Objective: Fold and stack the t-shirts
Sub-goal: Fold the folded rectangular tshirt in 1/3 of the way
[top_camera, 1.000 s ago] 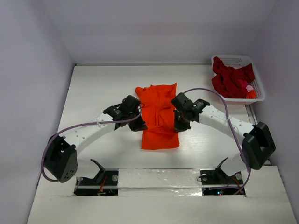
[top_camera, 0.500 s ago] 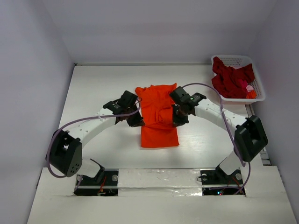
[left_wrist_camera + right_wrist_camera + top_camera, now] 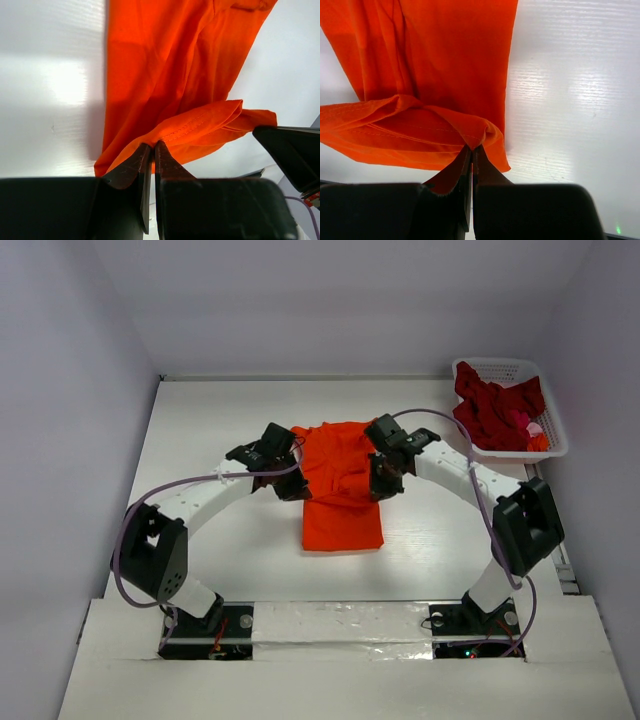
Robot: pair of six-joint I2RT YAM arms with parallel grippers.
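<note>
A bright orange t-shirt (image 3: 342, 490) lies in the middle of the white table, partly folded lengthwise. My left gripper (image 3: 292, 485) is at its left edge, shut on a hemmed fold of the orange t-shirt (image 3: 200, 125) that it holds off the table. My right gripper (image 3: 384, 483) is at the right edge, shut on the matching fold of the orange fabric (image 3: 420, 125). The lifted cloth sags between both grippers over the lower half of the shirt. Dark red t-shirts (image 3: 495, 412) lie heaped in the basket.
A white lattice basket (image 3: 556, 430) stands at the back right corner of the table. A small pink and orange item (image 3: 535, 432) lies in it among the red cloth. White walls close the table on three sides.
Both grippers have carried the held shirt edge away from the arms' bases, toward the far end of the shirt. The fold has moved up over the cloth and the arms stretch further out.
</note>
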